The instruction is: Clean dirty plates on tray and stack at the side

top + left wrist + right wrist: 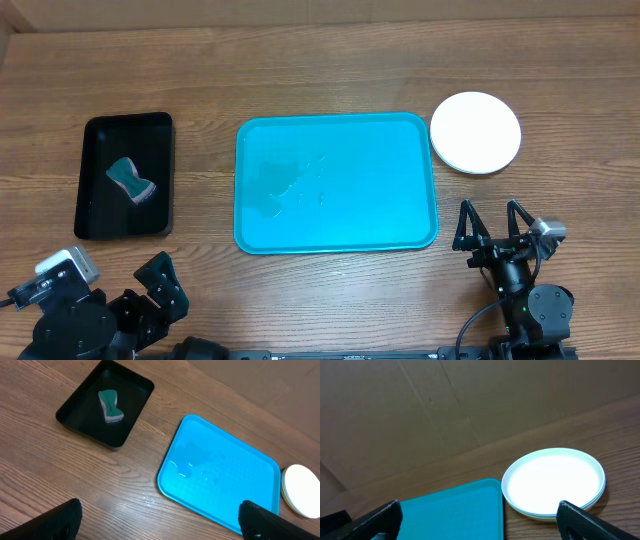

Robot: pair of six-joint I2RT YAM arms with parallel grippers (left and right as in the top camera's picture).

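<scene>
I see the large tray (pixel 380 200) centred on the table (pixel 300 60); plates (pixel 475 132) stacked just beside its far right corner (off the tray). To its left, apart, a small tray (pixel 127 122) holds a sponge (pixel 133 181).

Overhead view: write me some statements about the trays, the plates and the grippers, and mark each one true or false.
1. The turquoise tray holds no plates. True.
2. The stack of plates sits beside the tray on the left arm's side. False: it stands on the table on the right arm's side, just off the tray's far corner.
3. The sponge lies inside the black tray. True.
4. The right gripper is shut on a plate. False: it is open and empty, on the near side of the stack and apart from it.
5. The top plate of the stack is white. True.
</scene>
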